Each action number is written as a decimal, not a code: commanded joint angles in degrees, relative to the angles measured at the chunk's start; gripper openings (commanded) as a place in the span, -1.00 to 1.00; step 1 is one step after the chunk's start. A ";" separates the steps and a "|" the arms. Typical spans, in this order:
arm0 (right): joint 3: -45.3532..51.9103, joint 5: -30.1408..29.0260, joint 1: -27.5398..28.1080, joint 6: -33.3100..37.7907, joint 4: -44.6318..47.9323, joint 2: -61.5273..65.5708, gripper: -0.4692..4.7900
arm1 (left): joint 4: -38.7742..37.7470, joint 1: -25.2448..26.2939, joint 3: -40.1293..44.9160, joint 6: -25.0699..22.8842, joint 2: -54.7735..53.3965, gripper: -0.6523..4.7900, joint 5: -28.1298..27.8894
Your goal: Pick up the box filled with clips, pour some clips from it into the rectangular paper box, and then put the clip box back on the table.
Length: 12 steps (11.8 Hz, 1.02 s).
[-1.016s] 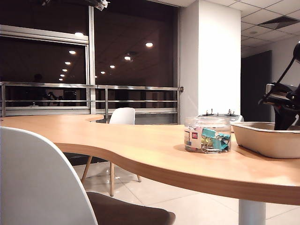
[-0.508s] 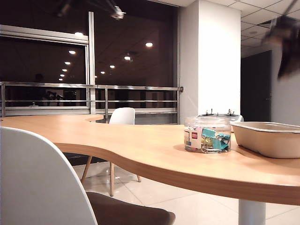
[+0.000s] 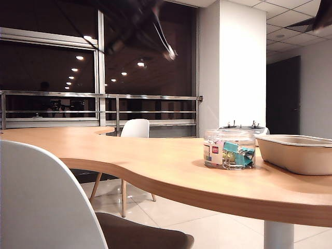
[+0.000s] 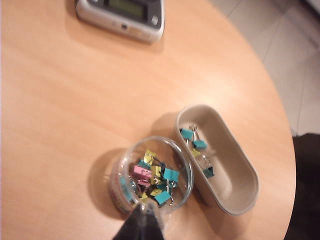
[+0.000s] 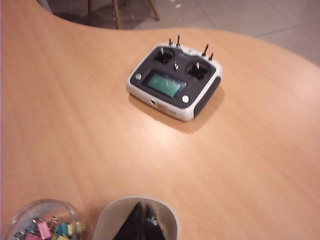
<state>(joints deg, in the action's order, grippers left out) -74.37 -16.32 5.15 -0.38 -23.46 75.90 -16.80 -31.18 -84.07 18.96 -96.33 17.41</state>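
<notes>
We see the box filled with clips standing upright on the worktop, right of the middle of the exterior view, with the rectangular paper box just beside it at the right edge of the frame. Whether the two touch we cannot tell. In the left wrist view the jar is open at the top and holds teal, yellow and pink clips. The rectangular paper box there carries a few clips of its own, mostly teal, gathered near one end.

The left tool hangs in the air, higher than the jar but off to its left, its dark tips pressed together with nothing between them. In the exterior view its arm is a dark blur in the upper left-centre of the frame, well above the worktop. The right tool is likewise pinched tight and empty, hanging over the near end of the rectangular paper box. In the exterior view only a dark smear at the upper right corner marks that arm.

A white and grey remote controller with sticks and a small screen lies flat on the worktop, well apart from both containers. A white chair fills the lower left of the exterior view, and another stands beyond the worktop.
</notes>
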 commanded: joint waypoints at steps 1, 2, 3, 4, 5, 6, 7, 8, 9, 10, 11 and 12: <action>-0.22 -3.34 -0.04 2.23 -0.76 -2.08 -0.84 | 0.31 -4.44 -10.14 -1.84 -16.94 -0.49 -0.22; -0.22 -3.39 -0.04 2.25 -0.83 -2.12 -0.84 | 0.11 -4.92 -10.40 -1.86 -18.32 -0.24 -0.50; -0.22 -3.39 -0.04 2.25 -0.81 -2.62 -0.84 | -0.72 -5.46 -11.67 -1.75 -22.05 0.35 -0.68; -0.24 -3.39 -0.04 2.25 -0.76 -2.67 -0.84 | -0.70 -5.55 -12.00 -1.77 -22.84 0.35 -0.87; -0.24 -3.37 -0.04 2.25 -0.79 -2.67 -0.84 | -0.70 -5.70 -12.35 -1.77 -23.58 0.35 -1.81; -0.22 -3.39 -0.04 2.25 -0.81 -2.67 -0.84 | -0.70 -5.70 -12.70 -1.84 -24.20 0.34 -2.69; -0.24 -3.39 -0.04 2.25 -0.76 -2.67 -0.84 | -0.76 -5.68 -13.22 -1.86 -25.55 0.34 -5.81; -0.24 -3.37 -0.04 2.25 -0.72 -2.67 -0.84 | -0.35 -5.68 -13.60 -2.49 -26.58 0.28 -6.32; -0.24 -3.37 -0.04 2.25 -0.70 -2.67 -0.84 | -0.31 -5.68 -13.70 -2.47 -26.88 0.26 -6.56; -0.24 -3.37 -0.04 2.25 -0.70 -2.67 -0.84 | -0.26 -5.68 -13.73 -2.47 -27.45 0.26 -7.30; -0.22 -3.34 -0.04 2.23 -0.70 -2.67 -0.84 | -0.26 -5.68 -13.75 -2.47 -28.04 0.26 -7.28; -0.22 -3.34 -0.04 2.23 -0.70 -2.67 -0.84 | -0.28 -5.68 -13.75 -2.49 -28.06 0.26 -7.28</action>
<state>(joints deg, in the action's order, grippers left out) -74.39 -19.35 5.08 1.69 -24.93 73.49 -17.58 -36.77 -97.56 16.56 -124.42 10.31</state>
